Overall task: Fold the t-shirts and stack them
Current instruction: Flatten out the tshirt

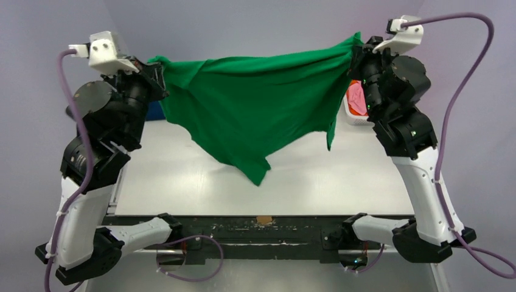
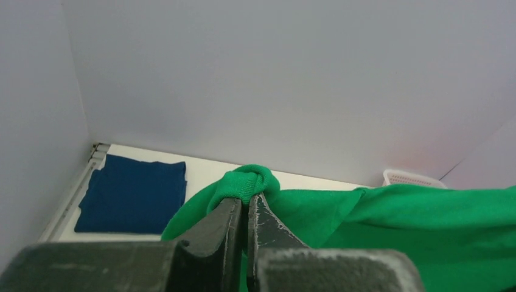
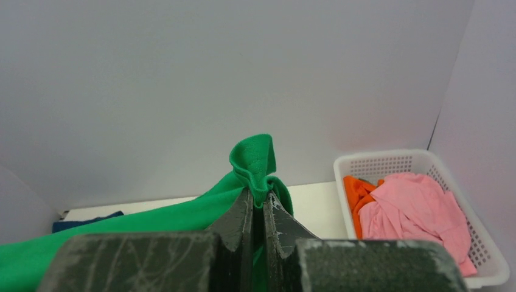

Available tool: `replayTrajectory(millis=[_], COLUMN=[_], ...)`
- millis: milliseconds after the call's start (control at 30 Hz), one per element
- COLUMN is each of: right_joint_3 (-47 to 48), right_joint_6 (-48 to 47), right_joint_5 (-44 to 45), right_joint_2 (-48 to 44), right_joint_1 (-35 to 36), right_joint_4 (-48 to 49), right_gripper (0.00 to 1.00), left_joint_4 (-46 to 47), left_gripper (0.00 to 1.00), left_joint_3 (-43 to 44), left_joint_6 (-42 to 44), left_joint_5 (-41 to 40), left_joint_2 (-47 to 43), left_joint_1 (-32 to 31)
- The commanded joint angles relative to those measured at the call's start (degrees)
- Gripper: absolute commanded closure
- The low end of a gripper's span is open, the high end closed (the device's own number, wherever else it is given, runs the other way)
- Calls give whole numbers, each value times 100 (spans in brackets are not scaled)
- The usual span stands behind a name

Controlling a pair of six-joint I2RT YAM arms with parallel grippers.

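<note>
White table (image 1: 182,176), grey walls (image 1: 255,24). Left gripper (image 2: 246,201) and right gripper (image 3: 257,194) each clamp an edge of green t-shirt (image 1: 255,115), stretched aloft; navy t-shirt (image 2: 134,191) folded at 10 o'clock.

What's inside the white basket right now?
The white basket holds a crumpled pink t-shirt, with an orange t-shirt showing at its left edge and partly under it. Anything beneath them is covered.

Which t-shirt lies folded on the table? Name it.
The navy blue t-shirt, folded flat at far left. The green t-shirt hangs midair; pink t-shirt and orange t-shirt lie crumpled in the basket.
</note>
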Motion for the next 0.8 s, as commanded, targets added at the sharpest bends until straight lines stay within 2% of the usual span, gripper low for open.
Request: replayTrajectory(millis=[0, 167, 267, 367, 467, 567, 633, 767], right_joint_3=[-224, -538, -879, -977, -898, -860, -1004, -1776], right_joint_6=[0, 328, 508, 623, 662, 668, 666, 924], right_joint_5=[-291, -708, -1271, -1722, -1811, -1621, -1443, -837], right_joint_2=[-972, -1756, -2250, -2572, -2661, -2633, -2602, -2521], right_joint_1=[-11, -16, -12, -12, -12, -16, -12, -11], right_joint_4=[367, -89, -120, -260, -348, -414, -363, -114], right_gripper=[100, 100, 100, 100, 100, 100, 100, 100], left_joint_4=[254, 148, 57, -73, -151, -96, 40, 639], left_gripper=[100, 100, 100, 100, 100, 100, 100, 100], left_joint_3=[551, 651, 737, 1009, 1317, 1439, 1306, 487], left_joint_6=[515, 672, 681, 677, 731, 807, 883, 1226], left_joint_5=[325, 1183, 1732, 2013, 2132, 2063, 1732, 457], left_joint_2=[-624, -1221, -1519, -1586, -1511, -1366, -1245, -836], left_joint_1=[39, 40, 39, 35, 38, 36, 39, 38])
